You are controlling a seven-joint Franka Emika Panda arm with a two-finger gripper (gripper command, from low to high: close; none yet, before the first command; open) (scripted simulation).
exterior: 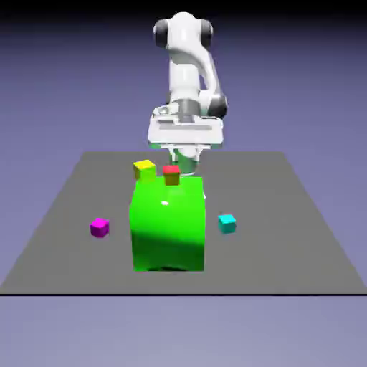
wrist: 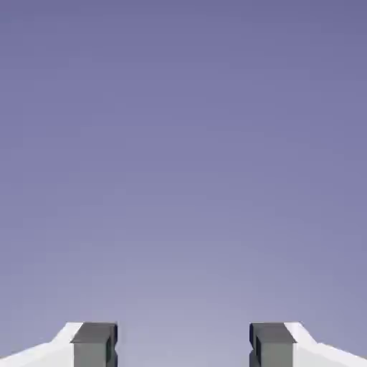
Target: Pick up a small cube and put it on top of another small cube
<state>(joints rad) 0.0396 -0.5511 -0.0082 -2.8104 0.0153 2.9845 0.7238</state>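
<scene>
A: While the arm (exterior: 188, 68) stood at the far edge of the grey table (exterior: 301, 236), where were the small cubes?

B: Four of them showed in the exterior view. The yellow cube (exterior: 145, 170) and the red cube (exterior: 171, 175) sat close together behind the top edge of the large green block (exterior: 168, 224), the yellow one on the exterior view's left of the red. I could not tell whether those two rested on the block or on the table beyond it.

A: And the other two?

B: The magenta cube (exterior: 99, 227) lay on the table on the exterior view's left of the green block, and the cyan cube (exterior: 226, 223) on its right. Both were apart from the block and well apart from each other. No cube was stacked on another.

A: How did the gripper (wrist: 183, 345) stand?

B: Its jaws were spread wide. In the hand view the two grey fingertips (wrist: 94, 344) sat at the bottom edge with a broad gap between them, and nothing lay in that gap. Only the plain blue-violet backdrop (wrist: 183, 143) filled the view above them.

A: Did the hand touch anything?

B: No. In the exterior view the white hand (exterior: 186, 131) hung above and behind the green block, clear of every cube.

A: Could you see the fingers themselves from outside?

B: Not clearly; they were too small and partly hidden behind the block to make out there.
</scene>
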